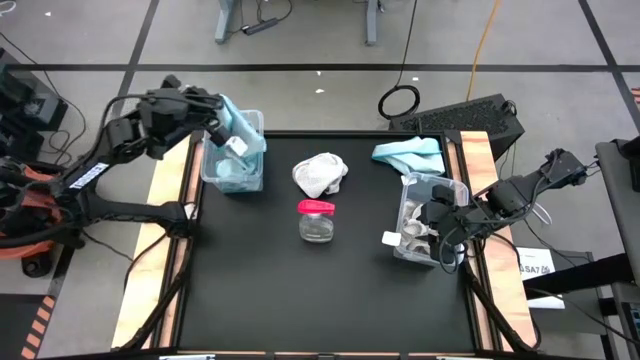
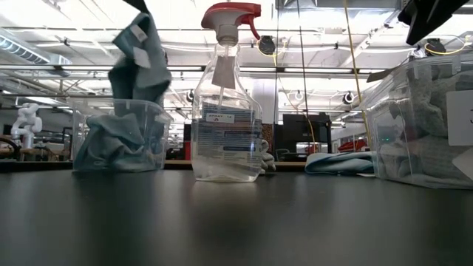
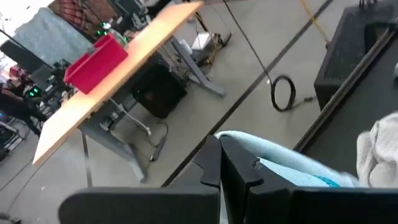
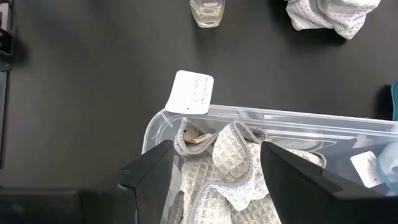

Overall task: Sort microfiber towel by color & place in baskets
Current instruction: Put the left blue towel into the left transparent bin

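Note:
My left gripper [image 1: 220, 128] is shut on a light blue towel [image 1: 240, 132] above the left basket [image 1: 210, 172], a clear tub with blue towels inside. In the low view this towel [image 2: 140, 59] hangs over that basket [image 2: 118, 137]. My right gripper [image 1: 428, 222] stands open over the right basket [image 1: 452, 190], its fingers either side of a grey-white towel [image 4: 224, 165] lying in the tub. A white-grey towel [image 1: 320, 175] lies bunched on the table's middle. Another blue towel [image 1: 408, 152] lies at the far right. My left gripper pinches the light blue towel between its two shut fingers; the cloth [image 3: 261, 163] comes out right beside the fingertips. One layer or several, I cannot tell. The towel hangs slack below the gripper, and its lower end [image 2: 140, 100] reaches the basket's mouth.
A clear spray bottle [image 1: 316, 220] with a red-pink trigger head stands in the middle of the black table. White tags [image 4: 191, 92] hang from the right basket's left side. Wooden strips run along the table's left and right edges.

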